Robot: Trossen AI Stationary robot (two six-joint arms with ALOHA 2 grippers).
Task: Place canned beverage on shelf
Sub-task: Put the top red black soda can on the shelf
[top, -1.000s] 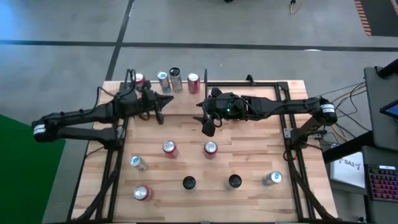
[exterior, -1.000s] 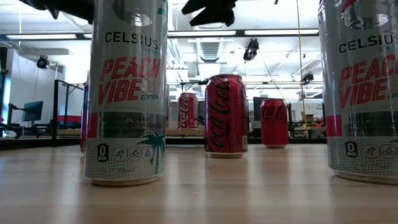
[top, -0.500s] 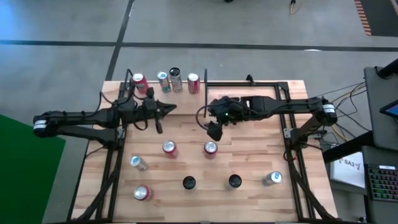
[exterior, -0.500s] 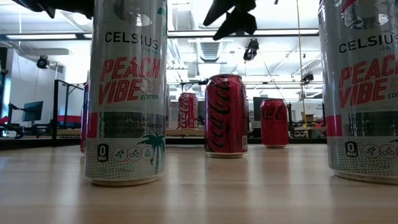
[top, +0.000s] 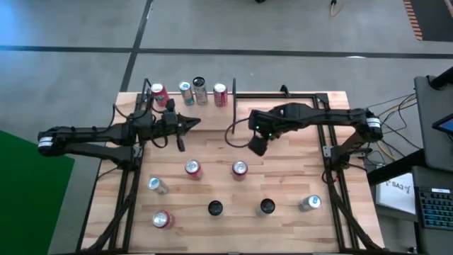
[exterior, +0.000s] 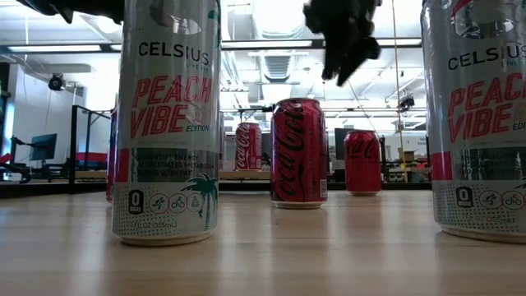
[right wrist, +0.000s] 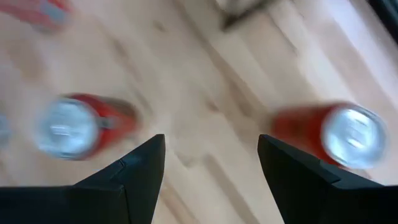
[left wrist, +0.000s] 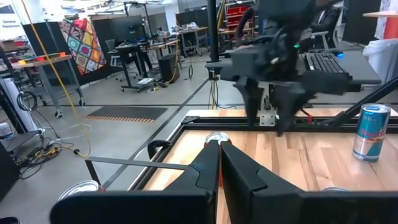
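Nearest the front edge of the table stood a loose row of cans: a red can (top: 162,219), two black-topped cans (top: 214,208) and (top: 267,206), and a blue-silver can (top: 310,203), with a pale can (top: 156,185) just behind them. Next came two red cans (top: 192,168) and (top: 239,169) side by side in mid-table; the right gripper (top: 257,145) hung above and just beyond the second of these, its fingers (right wrist: 134,168) spread wide and holding nothing. A can like these would probably be rigid but thin-walled, smooth and liable to slip, fairly weighty if full, so a hold across the middle of the body looked safest, with moderate squeeze. The left gripper (top: 182,130) waited over the table's left part, fingers pressed together, empty. Farthest off, the shelf (top: 138,100) at the back edge carried four upright cans (top: 189,93) in a row; whether any can was opened could not be told
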